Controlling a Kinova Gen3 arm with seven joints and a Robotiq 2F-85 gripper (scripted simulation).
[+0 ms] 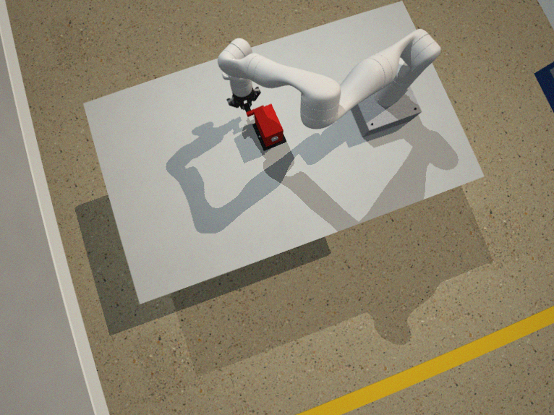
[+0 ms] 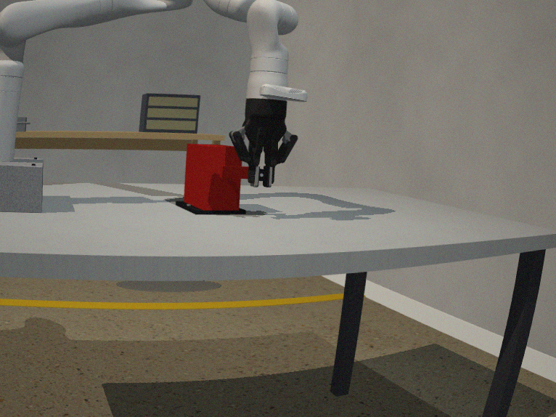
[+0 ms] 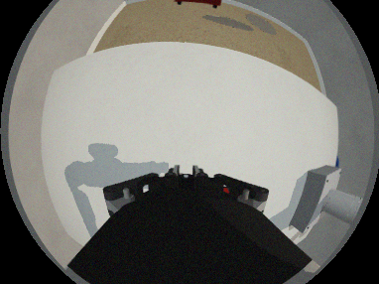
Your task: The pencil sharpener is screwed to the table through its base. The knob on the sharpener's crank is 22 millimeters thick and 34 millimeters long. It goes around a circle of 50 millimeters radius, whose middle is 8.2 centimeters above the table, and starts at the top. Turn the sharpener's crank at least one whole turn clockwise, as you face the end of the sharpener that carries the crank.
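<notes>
red sharpener (image 2: 210,177) sitting bolted on table (image 2: 278,235). gripper (image 2: 261,176) pinching crank knob (image 2: 262,174), crank arm (image 2: 244,171) pointing level sideways. judging about quarter turn done, three quarters remaining.

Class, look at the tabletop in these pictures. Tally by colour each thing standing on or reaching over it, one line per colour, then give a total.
Red: 1, the pencil sharpener
White: 1, the robot arm
Black: 1, the gripper, shut on the sharpener's crank knob
Grey: 1, the arm's base plate
Total: 4
</notes>
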